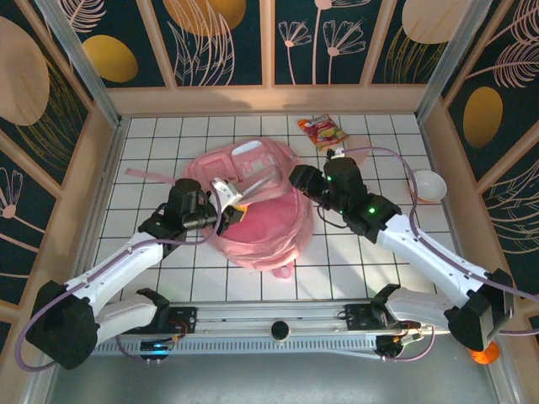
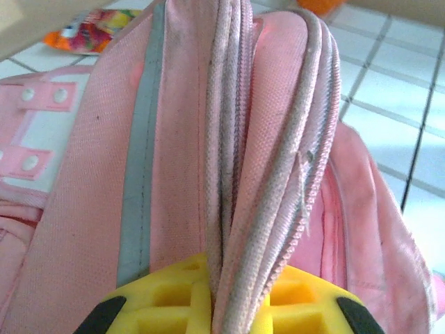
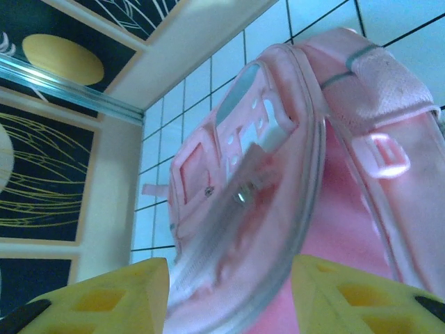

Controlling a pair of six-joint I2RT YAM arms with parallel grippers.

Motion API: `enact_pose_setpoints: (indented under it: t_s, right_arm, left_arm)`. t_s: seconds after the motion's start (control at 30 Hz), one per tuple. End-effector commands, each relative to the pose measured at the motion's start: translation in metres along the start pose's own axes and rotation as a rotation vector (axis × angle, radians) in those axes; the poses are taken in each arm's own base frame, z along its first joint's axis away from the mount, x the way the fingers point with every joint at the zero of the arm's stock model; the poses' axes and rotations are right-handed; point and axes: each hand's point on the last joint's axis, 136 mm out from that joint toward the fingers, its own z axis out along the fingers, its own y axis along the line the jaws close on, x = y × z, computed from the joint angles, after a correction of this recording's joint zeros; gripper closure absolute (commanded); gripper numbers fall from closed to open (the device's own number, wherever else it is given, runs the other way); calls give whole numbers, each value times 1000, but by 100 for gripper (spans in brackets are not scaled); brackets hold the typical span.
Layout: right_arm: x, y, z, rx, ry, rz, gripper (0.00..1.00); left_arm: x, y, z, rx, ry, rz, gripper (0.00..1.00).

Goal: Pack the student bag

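The student bag, a big soft pink backpack, lies in the middle of the white tiled table. My left gripper is at its left upper side. In the left wrist view that gripper is shut on a bunched fold of the bag's zipper edge, pinched between the yellow pads. My right gripper reaches in from the right at the bag's top. Its yellow fingers stand apart, open, with the blurred rim of the bag's flap lying between them.
A colourful snack packet lies at the back of the table, behind the bag. A small white bowl sits at the right. A pink strap trails off to the left. Wooden walls close in the table on three sides.
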Motion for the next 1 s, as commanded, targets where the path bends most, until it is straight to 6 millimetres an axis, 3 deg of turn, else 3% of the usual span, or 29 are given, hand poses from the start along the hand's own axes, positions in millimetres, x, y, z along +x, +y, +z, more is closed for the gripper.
enact_pose_setpoints:
  t_s: [0.0,0.2,0.43,0.53,0.67,0.77,0.83,0.97]
  right_arm:
    - [6,-22,1,76,11,-61,50]
    - [10,-26,4,59,9,-86,51]
    - [15,-32,5,60,17,-136,50]
    - [15,-29,4,49,17,-186,50]
    - [12,-11,-2,4,0,-345,49]
    - [16,6,-5,-35,0,-540,46]
    - [30,15,-4,-58,33,-708,45]
    - [71,24,2,-97,150,-1054,46]
  left_arm:
    - [17,-38,6,183,30,229,93]
    - [82,-47,24,232,262,375,84]
    - [102,-57,29,252,324,423,61]
    - [86,-55,26,225,282,417,49]
    - [33,-48,15,119,126,313,27]
    - [-8,-38,-3,14,-32,194,18]
    - [-25,-31,-16,-26,-106,111,16]
    - [-37,-9,-39,-84,-193,-85,13]
